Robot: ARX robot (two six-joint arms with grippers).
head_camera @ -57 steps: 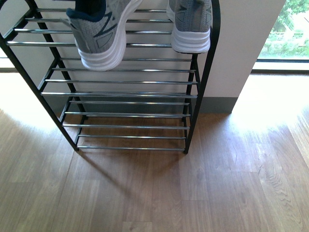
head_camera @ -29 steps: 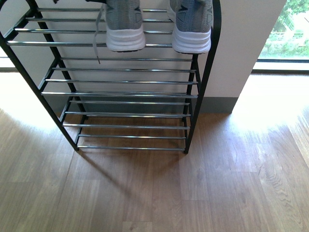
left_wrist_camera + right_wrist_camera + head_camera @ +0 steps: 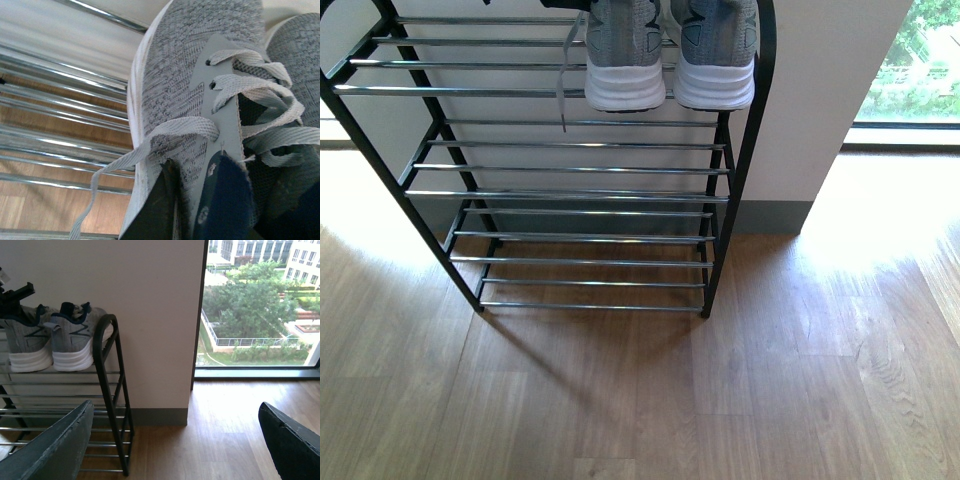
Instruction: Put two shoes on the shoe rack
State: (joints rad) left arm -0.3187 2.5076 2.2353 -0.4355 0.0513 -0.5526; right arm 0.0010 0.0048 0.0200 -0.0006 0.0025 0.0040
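Two grey knit sneakers with white soles stand side by side on the top tier of the shoe rack (image 3: 570, 168), heels toward me. The left one (image 3: 625, 50) has a lace hanging below the bars; the right one (image 3: 715, 50) sits by the arched end. In the left wrist view my left gripper (image 3: 192, 210) is shut on the collar of the left grey sneaker (image 3: 185, 75), one finger outside, one on the navy lining. The right gripper (image 3: 175, 440) hangs open over the floor, away from the rack (image 3: 112, 390), with both sneakers (image 3: 72, 342) in sight.
A pale wall with a grey skirting (image 3: 770, 215) stands behind the rack. A floor-length window (image 3: 910, 70) lies to the right. Wooden floor (image 3: 670, 390) spreads in front of the rack. The lower chrome tiers (image 3: 580, 260) hold nothing.
The left sneaker has turned from tilted to heel-forward and moved right along the top tier, ending close beside the other sneaker. The right sneaker has not moved.
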